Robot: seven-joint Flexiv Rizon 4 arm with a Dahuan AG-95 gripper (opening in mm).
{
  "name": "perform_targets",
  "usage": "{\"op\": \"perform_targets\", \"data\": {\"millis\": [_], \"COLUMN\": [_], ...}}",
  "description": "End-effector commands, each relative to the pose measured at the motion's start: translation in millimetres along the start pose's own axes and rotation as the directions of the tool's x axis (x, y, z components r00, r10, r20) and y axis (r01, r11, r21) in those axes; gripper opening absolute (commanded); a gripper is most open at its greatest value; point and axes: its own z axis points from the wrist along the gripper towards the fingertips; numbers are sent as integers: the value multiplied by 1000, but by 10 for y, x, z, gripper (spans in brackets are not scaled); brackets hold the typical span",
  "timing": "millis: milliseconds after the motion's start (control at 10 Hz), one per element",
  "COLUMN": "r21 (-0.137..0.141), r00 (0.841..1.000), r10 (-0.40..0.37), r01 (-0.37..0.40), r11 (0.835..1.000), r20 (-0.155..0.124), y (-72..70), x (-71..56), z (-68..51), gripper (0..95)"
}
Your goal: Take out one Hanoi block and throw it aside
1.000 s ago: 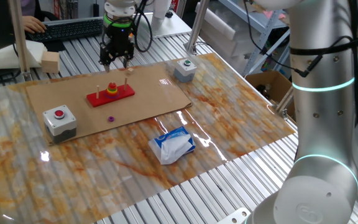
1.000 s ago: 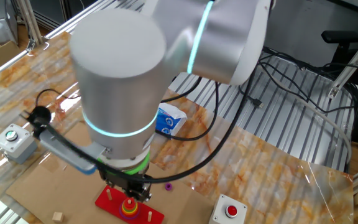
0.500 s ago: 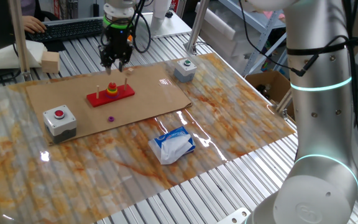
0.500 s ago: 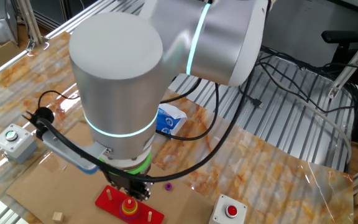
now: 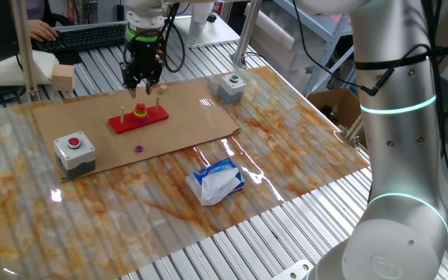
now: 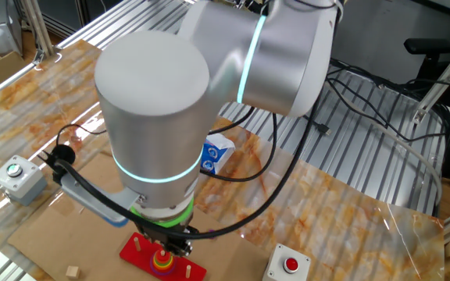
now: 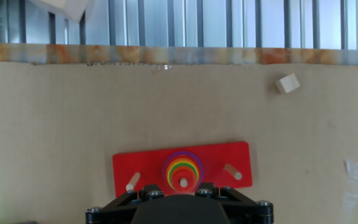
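**Gripper poised over the ring stack on the red peg base**

My gripper (image 5: 141,84) hangs just above the red peg base (image 5: 138,119), over its middle peg, where the coloured rings are stacked. In the hand view the base (image 7: 229,155) lies crosswise below me, a bare wooden peg (image 7: 232,172) toward each end and the ring stack (image 7: 183,170) on the centre one. From above the stack shows as concentric bands: purple outermost, then orange-red, yellow and green, with the Hanoi block (image 7: 183,177), a tiny red disc, innermost around the peg tip. It sits on top of the stack, not yet lifted.

My fingers (image 5: 134,84) point down toward the stack, partly open, with a small empty gap between them.

The base rests on a brown cardboard sheet (image 5: 193,117). A tiny purple disc (image 5: 138,148) lies loose on the cardboard near the base, on the side toward the red-button box (image 5: 75,150). A small wooden cube (image 7: 287,83) lies on the cardboard beyond the base, well apart from it. A green-button box (image 5: 231,86) stands at the cardboard's corner, and a blue-and-white tissue pack (image 5: 216,180) lies off the cardboard on the marbled tabletop (image 5: 302,155).
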Motion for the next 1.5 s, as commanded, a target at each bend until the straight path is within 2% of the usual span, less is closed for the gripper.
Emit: {"op": "perform_targets", "data": {"millis": [100, 700, 1200, 1500], "r21": [1, -6, -5, -6], "r00": [1000, 1000, 1000, 1000], "r10": [8, 2, 9, 11], "r01": [-8, -2, -9, -11], "r11": [1000, 1000, 1000, 1000], "r20": [-4, -6, -8, -12], "y": [22, -51, -25, -24], "x": [-24, -90, -105, -107], "z": [57, 189, 287, 308], "gripper": [380, 380, 380, 380]}}
